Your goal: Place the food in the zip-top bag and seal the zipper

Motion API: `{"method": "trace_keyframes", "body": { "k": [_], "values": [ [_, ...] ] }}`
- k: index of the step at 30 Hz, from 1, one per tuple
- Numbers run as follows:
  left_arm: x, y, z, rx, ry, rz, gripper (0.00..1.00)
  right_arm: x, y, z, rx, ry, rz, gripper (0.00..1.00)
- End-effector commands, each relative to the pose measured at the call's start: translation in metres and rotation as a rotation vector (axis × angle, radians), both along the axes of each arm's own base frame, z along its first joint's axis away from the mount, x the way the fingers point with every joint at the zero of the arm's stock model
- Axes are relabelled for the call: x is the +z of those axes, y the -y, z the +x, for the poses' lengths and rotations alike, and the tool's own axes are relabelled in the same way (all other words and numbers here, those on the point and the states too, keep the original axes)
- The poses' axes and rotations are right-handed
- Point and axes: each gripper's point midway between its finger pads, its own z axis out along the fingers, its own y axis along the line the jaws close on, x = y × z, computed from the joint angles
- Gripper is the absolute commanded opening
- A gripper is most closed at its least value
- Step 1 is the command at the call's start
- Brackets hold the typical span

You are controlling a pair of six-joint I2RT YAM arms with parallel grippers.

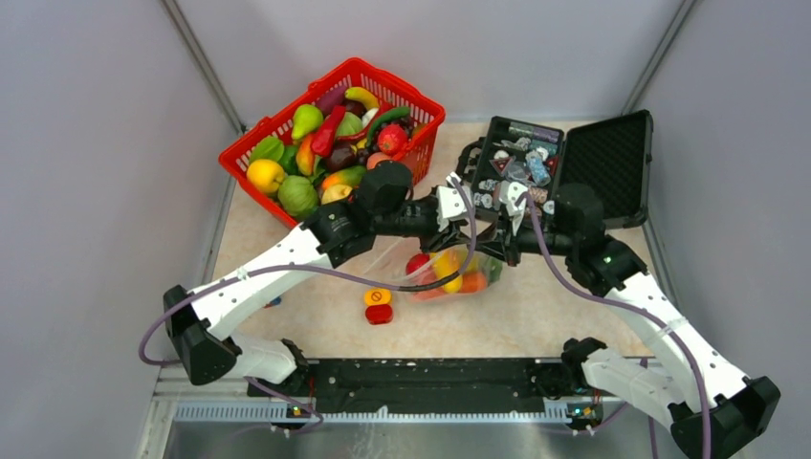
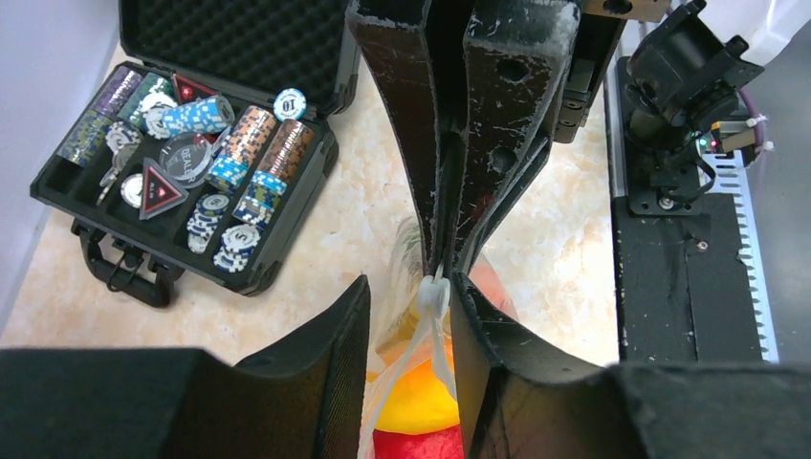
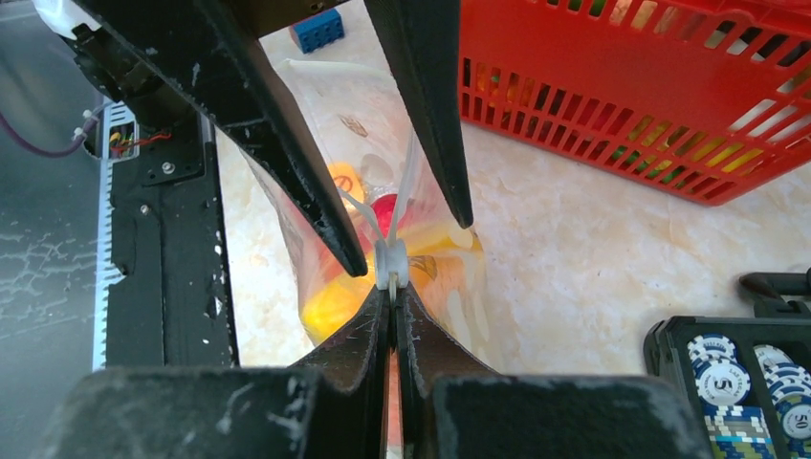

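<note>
The zip-top bag (image 1: 449,275) lies at mid-table with red, yellow and orange food (image 1: 442,266) inside it. More food fills the red basket (image 1: 421,143). In the left wrist view my left gripper (image 2: 411,287) is open, its jaws on either side of the bag's mouth, with the white zipper slider (image 2: 433,296) close to its right finger. Yellow and red food (image 2: 426,402) shows below. My right gripper (image 3: 392,292) is shut on the zipper edge just behind the slider (image 3: 390,266). The two grippers meet tip to tip over the bag (image 3: 459,277).
An open black case (image 1: 612,158) of poker chips stands at the back right, close to the right arm. An orange-and-red button block (image 1: 379,304) lies in front of the bag. A blue brick (image 3: 318,29) lies to the left.
</note>
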Motion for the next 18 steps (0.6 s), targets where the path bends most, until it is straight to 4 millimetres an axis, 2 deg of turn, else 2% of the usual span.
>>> {"method": "trace_keyframes", "body": {
  "k": [1,8,18],
  "values": [
    [0.0029,0.0018,-0.0086,-0.084,-0.004,0.03,0.39,0.0159,-0.003,-0.0037,0.026,0.072,0.035,0.0],
    [-0.0043,0.0025,-0.0157,-0.124,-0.045,0.056,0.4,0.0144,-0.0025,-0.0003,0.008,0.07,0.033,0.0],
    [0.0017,0.0058,-0.0136,-0.117,-0.046,0.029,0.25,0.012,-0.0028,-0.0007,0.011,0.062,0.031,0.0]
  ]
}}
